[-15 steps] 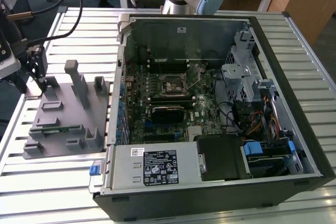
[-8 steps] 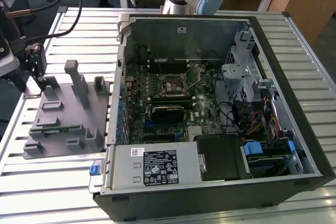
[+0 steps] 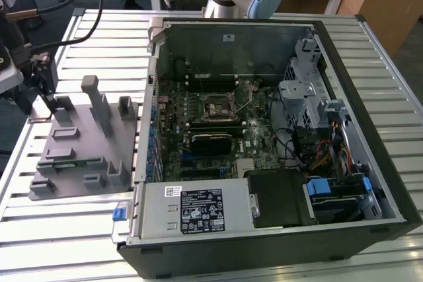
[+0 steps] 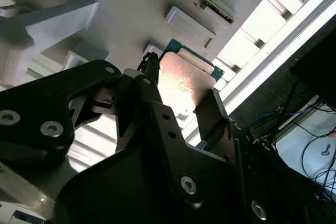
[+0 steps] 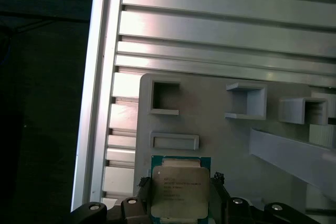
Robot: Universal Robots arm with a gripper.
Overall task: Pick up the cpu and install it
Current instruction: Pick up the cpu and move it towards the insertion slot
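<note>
- Gripper point(image 5: 180, 182) report: its two black fingers point(image 4: 152, 98) are closed in against opposite edges of the cpu point(image 5: 177, 198), one on each side. From both wrist views I judge the chip to be clamped, not just straddled.
- I see the cpu metal top up, with its green rim showing past the fingers. It sits over the corner of the grey tray point(image 3: 73, 156), just beside a shallow rectangular pocket.
- The chip has cleared the tray surface and is not resting on it.
- In the exterior view the gripper hangs at the far left of the frame, over the tray's upper left corner. The tray lies on the slatted table point(image 3: 66, 229).
- I read the step in hand as the pick-up, so the task is at an early stage. The socket point(image 3: 220, 107) sits mid-frame on the motherboard point(image 3: 175, 146) inside the computer case point(image 3: 231, 44), well apart from the gripper.
- To do this step well I would hold only on the chip's edges, with just enough squeeze to stop it sliding. The part is thin and flat, and the grip area is small.
- I would keep the chip level and move it straight away from the tray, so no corner catches a pocket wall.
- I would also watch the upright posts point(image 3: 99, 107) on the tray and the cables in the exterior view's upper left. Either could snag the wrist if it swung wide.
</note>
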